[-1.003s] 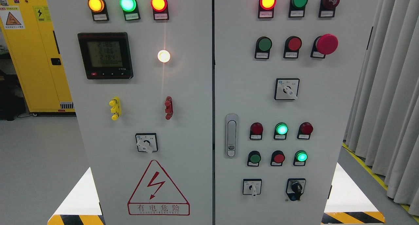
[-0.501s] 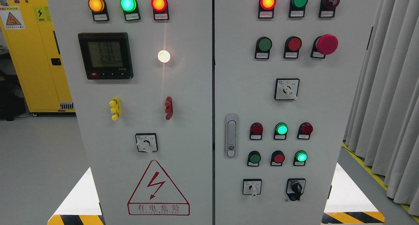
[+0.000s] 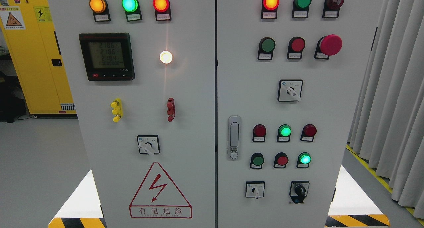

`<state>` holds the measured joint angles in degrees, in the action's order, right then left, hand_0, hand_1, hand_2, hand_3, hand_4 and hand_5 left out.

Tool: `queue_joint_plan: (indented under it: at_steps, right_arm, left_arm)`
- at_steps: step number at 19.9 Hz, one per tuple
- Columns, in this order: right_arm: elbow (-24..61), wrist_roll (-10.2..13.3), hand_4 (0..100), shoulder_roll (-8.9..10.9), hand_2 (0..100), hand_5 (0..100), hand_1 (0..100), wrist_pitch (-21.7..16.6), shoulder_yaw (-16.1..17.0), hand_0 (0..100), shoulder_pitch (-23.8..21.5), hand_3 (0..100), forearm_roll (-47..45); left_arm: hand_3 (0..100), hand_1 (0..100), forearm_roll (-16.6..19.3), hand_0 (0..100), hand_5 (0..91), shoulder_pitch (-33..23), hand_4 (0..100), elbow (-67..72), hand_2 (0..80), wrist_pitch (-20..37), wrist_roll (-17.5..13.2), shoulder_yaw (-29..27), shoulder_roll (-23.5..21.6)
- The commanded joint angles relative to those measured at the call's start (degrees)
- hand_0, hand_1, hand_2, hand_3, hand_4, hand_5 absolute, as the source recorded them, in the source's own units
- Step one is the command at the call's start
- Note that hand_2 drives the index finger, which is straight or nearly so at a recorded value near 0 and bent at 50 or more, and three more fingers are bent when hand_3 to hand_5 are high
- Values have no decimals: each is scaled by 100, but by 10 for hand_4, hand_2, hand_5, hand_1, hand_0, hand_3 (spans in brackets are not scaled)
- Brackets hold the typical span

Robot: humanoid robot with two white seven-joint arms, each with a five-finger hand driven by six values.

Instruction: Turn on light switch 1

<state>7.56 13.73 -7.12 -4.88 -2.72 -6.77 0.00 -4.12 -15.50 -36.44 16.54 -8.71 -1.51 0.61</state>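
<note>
The red warning triangle point(image 3: 160, 190) low on the left cabinet door carries a lightning bolt and, beneath it, the Chinese characters 有电危险 over a line of small Latin letters too fine to read. The black meter point(image 3: 106, 56) near the top of that door shows rows of digits, roughly 218.6, 218.6 and 218.4, though blurred. The yellow cabinet point(image 3: 33, 55) at far left bears a lightning-bolt sticker point(image 3: 40, 13) and a triangle warning label point(image 3: 12, 19); the small tags under the lamps and buttons are illegible.

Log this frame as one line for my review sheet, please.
hands: none in view | cabinet: doors shut | white lamp: lit | left selector: untouched | switch 1: labels unreadable | phase: pre-reach
</note>
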Motion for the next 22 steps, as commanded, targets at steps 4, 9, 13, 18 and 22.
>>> queue_joint_plan:
  at_steps: [4,9,13,18,22]
  right_arm:
    - [0,-2,0,0,40,0,500,5,0,0,0,0,-167]
    - [0,-2,0,0,40,0,500,5,0,0,0,0,-167]
    - [0,-2,0,0,40,0,500,5,0,0,0,0,-167]
    - [0,-2,0,0,40,0,500,5,0,0,0,0,-167]
    - [0,-2,0,0,40,0,500,5,0,0,0,0,-167]
  left_arm:
    - [0,247,8,126,0,301,0,2667,0,-555,-52,-51,141]
    - [0,211,8,135,0,433,0,2844,0,-582,-51,-42,149]
    - [0,193,-36,134,0,451,0,2844,0,-582,-16,-51,211]
    - [0,185,17,133,0,486,0,2844,0,-582,-16,-42,211]
    - [0,181,26,132,0,574,0,2853,0,-582,-8,63,202]
